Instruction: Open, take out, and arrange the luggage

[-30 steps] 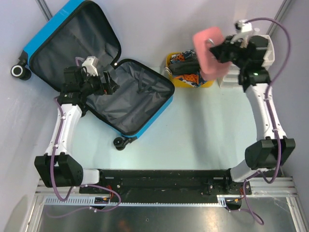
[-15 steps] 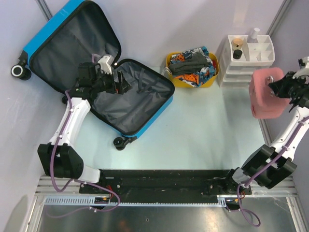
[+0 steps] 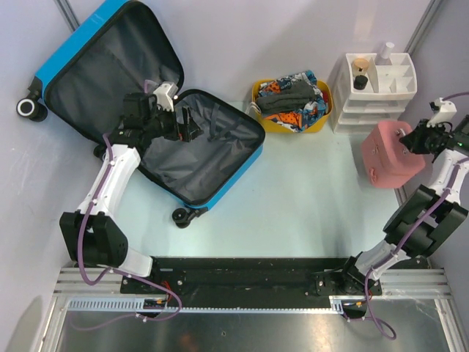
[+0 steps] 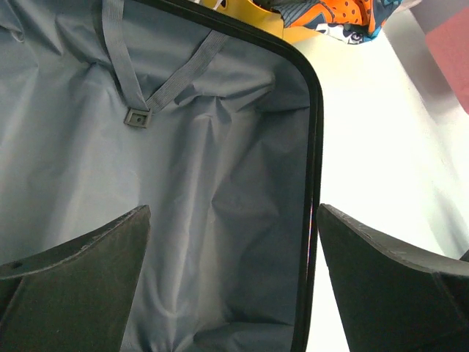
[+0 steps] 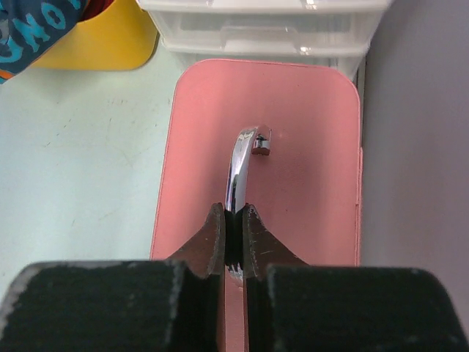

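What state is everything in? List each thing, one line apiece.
luggage: lying open, lining bare.
left gripper: open, over the lining.
right gripper: shut on the chrome handle.
pink case: lid shut, held by that handle.
yellow tub: full of clothes.
white drawer unit: drawers shut.
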`<control>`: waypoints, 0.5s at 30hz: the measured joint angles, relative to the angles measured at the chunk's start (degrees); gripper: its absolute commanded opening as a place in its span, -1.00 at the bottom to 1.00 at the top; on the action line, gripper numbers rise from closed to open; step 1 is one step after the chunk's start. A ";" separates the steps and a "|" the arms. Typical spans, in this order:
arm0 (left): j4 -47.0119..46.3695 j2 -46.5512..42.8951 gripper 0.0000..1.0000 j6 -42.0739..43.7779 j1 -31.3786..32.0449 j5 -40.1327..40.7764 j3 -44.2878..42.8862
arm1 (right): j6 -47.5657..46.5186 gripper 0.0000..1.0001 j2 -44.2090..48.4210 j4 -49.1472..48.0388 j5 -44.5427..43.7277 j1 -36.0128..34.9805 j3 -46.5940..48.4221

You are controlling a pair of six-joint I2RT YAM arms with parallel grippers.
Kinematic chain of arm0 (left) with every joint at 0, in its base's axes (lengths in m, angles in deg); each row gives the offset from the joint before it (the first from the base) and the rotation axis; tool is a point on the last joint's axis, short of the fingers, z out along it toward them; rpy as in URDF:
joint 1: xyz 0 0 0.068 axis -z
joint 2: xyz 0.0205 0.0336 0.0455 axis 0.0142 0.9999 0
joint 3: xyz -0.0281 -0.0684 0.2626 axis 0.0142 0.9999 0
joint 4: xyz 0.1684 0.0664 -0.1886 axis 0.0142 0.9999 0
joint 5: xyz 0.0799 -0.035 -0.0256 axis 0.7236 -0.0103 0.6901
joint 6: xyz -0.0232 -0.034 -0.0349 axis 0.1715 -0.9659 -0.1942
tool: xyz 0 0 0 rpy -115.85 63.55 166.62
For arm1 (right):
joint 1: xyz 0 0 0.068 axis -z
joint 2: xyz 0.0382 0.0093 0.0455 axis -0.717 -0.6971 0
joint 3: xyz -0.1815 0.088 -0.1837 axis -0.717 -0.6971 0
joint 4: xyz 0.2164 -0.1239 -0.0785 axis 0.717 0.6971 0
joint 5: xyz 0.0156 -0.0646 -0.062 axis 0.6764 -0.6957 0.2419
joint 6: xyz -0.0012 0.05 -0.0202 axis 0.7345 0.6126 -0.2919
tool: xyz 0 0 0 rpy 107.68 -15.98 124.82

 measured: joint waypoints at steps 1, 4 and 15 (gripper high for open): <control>0.00 0.00 1.00 0.22 0.00 0.00 0.00 | -0.02 -1.00 -0.52 -1.44 -0.42 -0.92 0.00; 0.00 0.00 0.99 0.44 0.02 0.00 0.00 | -0.28 -1.00 -2.21 -5.42 -1.49 -3.26 0.02; -0.04 -0.11 0.99 1.01 0.04 0.17 0.94 | -2.67 -1.00 -9.51 -11.47 -7.91 -6.34 1.22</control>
